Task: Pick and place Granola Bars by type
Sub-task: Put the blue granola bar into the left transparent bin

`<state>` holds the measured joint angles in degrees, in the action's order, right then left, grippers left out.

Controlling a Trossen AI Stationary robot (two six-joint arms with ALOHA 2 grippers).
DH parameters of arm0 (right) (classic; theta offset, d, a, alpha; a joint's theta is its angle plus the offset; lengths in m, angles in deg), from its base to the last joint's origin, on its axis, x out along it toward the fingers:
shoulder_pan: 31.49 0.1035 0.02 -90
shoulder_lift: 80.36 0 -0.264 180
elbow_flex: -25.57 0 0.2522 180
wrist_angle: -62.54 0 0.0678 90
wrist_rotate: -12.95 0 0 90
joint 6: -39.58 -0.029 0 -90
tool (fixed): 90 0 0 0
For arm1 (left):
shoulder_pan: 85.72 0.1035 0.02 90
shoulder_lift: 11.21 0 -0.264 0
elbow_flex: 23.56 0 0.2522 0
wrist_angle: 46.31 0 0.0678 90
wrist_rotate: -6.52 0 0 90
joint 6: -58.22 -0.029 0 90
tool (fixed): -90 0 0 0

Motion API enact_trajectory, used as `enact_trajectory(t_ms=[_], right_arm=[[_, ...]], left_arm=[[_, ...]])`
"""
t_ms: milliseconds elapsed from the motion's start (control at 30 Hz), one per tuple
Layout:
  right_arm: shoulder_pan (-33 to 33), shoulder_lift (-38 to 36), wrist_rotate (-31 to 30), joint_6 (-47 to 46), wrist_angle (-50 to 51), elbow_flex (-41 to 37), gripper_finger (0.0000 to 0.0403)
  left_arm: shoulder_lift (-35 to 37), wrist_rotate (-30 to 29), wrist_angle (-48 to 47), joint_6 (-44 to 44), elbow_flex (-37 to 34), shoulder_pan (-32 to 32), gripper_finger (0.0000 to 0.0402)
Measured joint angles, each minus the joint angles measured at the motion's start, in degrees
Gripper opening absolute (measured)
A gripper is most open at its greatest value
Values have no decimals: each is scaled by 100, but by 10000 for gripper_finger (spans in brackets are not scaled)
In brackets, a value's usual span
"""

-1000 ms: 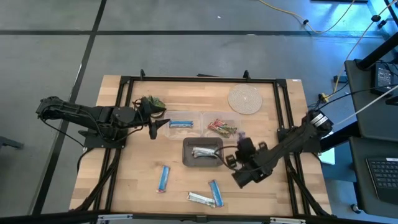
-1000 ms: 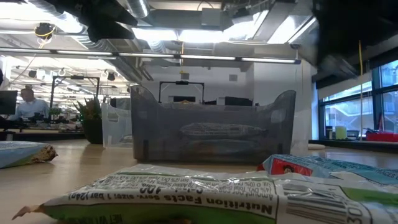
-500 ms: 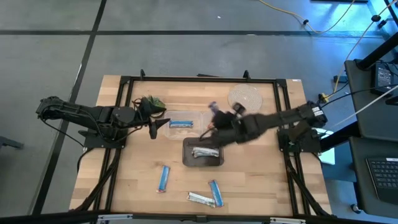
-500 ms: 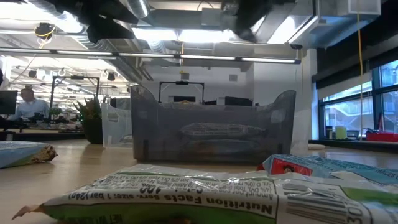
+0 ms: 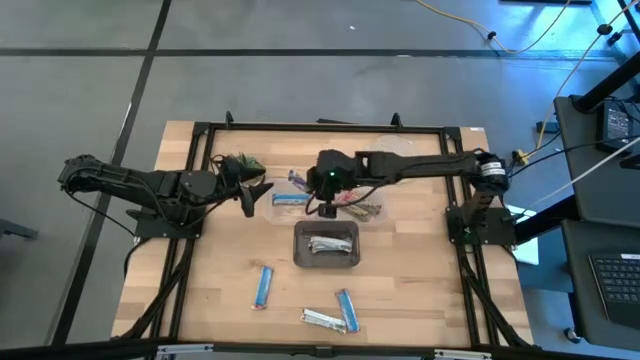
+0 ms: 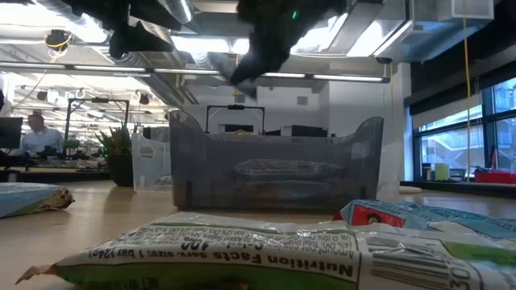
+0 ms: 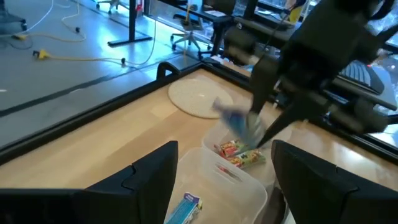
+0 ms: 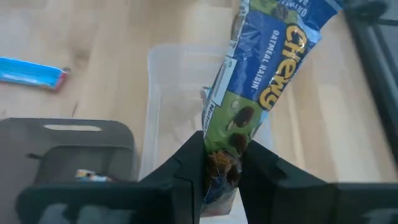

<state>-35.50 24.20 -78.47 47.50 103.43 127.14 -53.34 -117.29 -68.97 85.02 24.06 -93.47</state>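
My right gripper (image 5: 312,185) reaches across the table from the right and is shut on a blue and green granola bar (image 8: 267,68), held over the clear containers (image 5: 322,200). One container holds a blue bar (image 5: 291,199), the other multicoloured bars (image 5: 358,207). Silver bars (image 5: 327,245) lie in the grey tray (image 5: 300,250). Two blue bars (image 5: 262,286) (image 5: 346,308) and a silver one (image 5: 321,319) lie flat on the near part of the table. My left gripper (image 5: 250,200) waits open, left of the containers. My right gripper pinches the granola bar by one end (image 8: 222,155) between its two fingers (image 8: 186,171). The rest of the bar sticks out forward past the fingertips. It is lifted clear, above a clear container (image 8: 168,93).
A small green plant (image 5: 243,164) stands at the far left, behind my left gripper. The round woven coaster (image 5: 397,150) lies at the far side, partly under my right arm. Black frame rails (image 5: 205,160) border the table. Bare wood lies near left and near right.
My right arm has swung from the near right part of the table toward the far edge and then left, past the coaster and over the clear containers, carrying the bar with it. My left arm has kept still.
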Motion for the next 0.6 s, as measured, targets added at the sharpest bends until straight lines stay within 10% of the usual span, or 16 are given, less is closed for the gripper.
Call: enact_trajectory(t_ms=[600], right_arm=[[-162, 1349, 159, 142, -775, -208, 82]], left_arm=[[-2, 27, -31, 101, 0, -2, 251]])
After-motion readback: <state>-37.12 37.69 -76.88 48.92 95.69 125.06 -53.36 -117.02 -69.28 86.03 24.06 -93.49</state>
